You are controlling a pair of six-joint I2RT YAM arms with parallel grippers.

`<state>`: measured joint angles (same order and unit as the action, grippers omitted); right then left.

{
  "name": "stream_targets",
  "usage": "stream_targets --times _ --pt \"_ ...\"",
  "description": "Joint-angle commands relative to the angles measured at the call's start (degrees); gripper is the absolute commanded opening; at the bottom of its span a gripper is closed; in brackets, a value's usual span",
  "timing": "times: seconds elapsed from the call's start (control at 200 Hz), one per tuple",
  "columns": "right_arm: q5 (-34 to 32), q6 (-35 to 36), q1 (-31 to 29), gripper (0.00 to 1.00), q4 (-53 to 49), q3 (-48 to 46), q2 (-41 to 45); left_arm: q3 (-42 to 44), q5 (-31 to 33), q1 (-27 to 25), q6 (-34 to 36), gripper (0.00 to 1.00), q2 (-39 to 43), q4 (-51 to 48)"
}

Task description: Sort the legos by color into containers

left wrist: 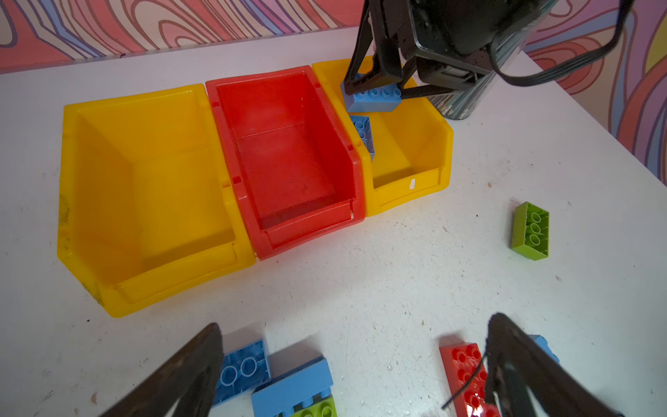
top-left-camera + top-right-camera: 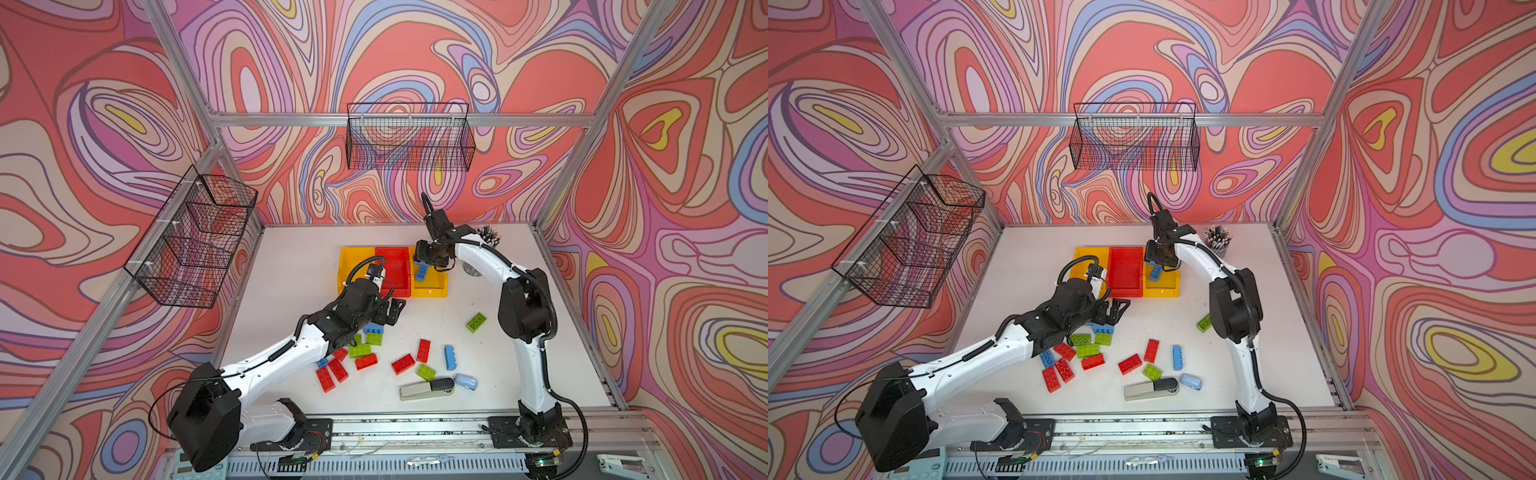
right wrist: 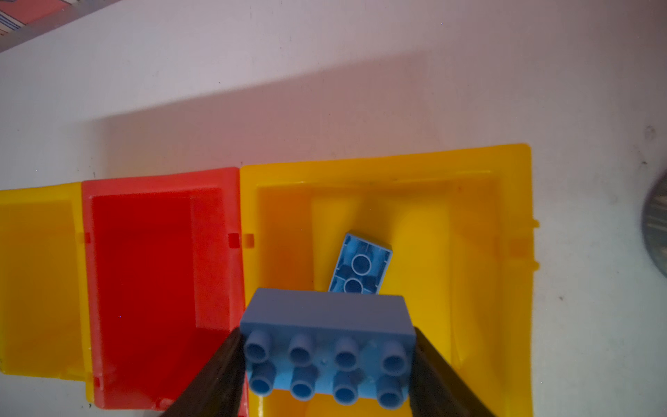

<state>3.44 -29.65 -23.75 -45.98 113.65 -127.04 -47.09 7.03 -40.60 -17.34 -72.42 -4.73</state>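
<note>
The right gripper (image 3: 326,355) is hanging over the right yellow bin (image 3: 469,252), the one of the three bins nearest the table's right edge. It is pinching a blue brick (image 3: 326,317) by its two short ends, one finger pressing on each end, studs facing the wrist camera. The brick is sitting at about rim height, close to the wall beside the red bin (image 1: 288,151). Just below it, a second blue brick (image 3: 361,263) is lying on the bin floor, hollow underside up and skewed to the walls. The three bins are standing side by side with walls touching, near the middle of the back edge of the table (image 2: 291,257), with the left yellow bin (image 1: 72,180) closing the row. The left gripper (image 1: 355,323) is spread wide and gripping nothing. It is hovering in front of the red bin, over the back fringe of the loose bricks (image 2: 366,361), which are red, green and blue and are lying scattered from mid-table toward the front edge. In the left wrist view a loose blue brick (image 1: 245,370) is lying just beside one finger and a red brick (image 1: 463,372) is showing partly behind the other; contact cannot be judged. A lone green brick (image 2: 476,322) is lying apart toward the right edge, beside the right arm. A stapler (image 2: 426,388) and a pale-blue mouse-shaped item (image 2: 466,381) are resting near the front edge. A pencil cup (image 2: 1219,243) is standing toward the back right corner.
</note>
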Motion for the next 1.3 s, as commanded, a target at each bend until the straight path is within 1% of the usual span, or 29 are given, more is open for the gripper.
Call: stream_targets --times 0.0,0.165,0.3,0.551,0.656,0.726,0.786,0.896,0.992,1.112,1.152,1.292 --pt "-1.28 -0.32 -0.33 0.73 -1.37 3.24 -0.84 -0.56 -1.37 0.60 1.24 1.00 0.39 -0.45" --pt "-2.02 -0.41 -0.38 0.79 -2.16 3.70 1.06 -0.49 -2.14 0.70 1.35 1.00 0.88 -0.41" --pt "-3.58 -0.41 -0.40 0.81 -2.22 0.44 4.57 0.10 -3.07 0.70 1.13 1.00 1.44 -0.36" --pt "-3.98 0.23 -0.40 0.80 -2.50 -10.28 14.55 2.98 -3.72 0.70 -3.46 1.00 4.91 -0.22" --pt "-4.11 0.29 -0.42 0.80 -2.10 -17.89 20.48 3.50 -4.77 0.54 -5.49 1.00 6.23 -0.53" --pt "-4.49 0.19 -0.42 0.80 -1.96 -23.54 24.87 3.58 -4.36 -0.67 -6.75 1.00 7.07 -1.41" --pt "-4.80 -0.12 -0.42 0.80 -2.16 -28.30 29.18 3.50 -1.97 -3.02 -7.95 1.00 8.08 -2.80" --pt "-4.81 -1.19 -0.73 0.80 -3.46 -36.53 36.04 3.41 2.99 -9.70 -10.27 1.00 9.78 -5.51" --pt "-4.97 -2.21 -1.26 0.80 -4.61 -43.81 42.28 3.67 6.42 -15.31 -14.49 1.00 10.50 -8.14" --pt "-4.68 -2.81 -1.47 0.80 -6.71 -51.86 49.21 3.69 13.56 -23.26 -20.31 1.00 11.25 -10.01" --pt "-4.15 -2.85 -1.53 0.80 -7.07 -54.35 51.23 3.59 16.54 -26.27 -22.13 1.00 11.17 -12.30" --pt "-1.94 -2.44 -1.53 0.79 -8.08 -60.61 55.67 1.94 25.29 -36.05 -28.58 1.00 9.17 -16.58"
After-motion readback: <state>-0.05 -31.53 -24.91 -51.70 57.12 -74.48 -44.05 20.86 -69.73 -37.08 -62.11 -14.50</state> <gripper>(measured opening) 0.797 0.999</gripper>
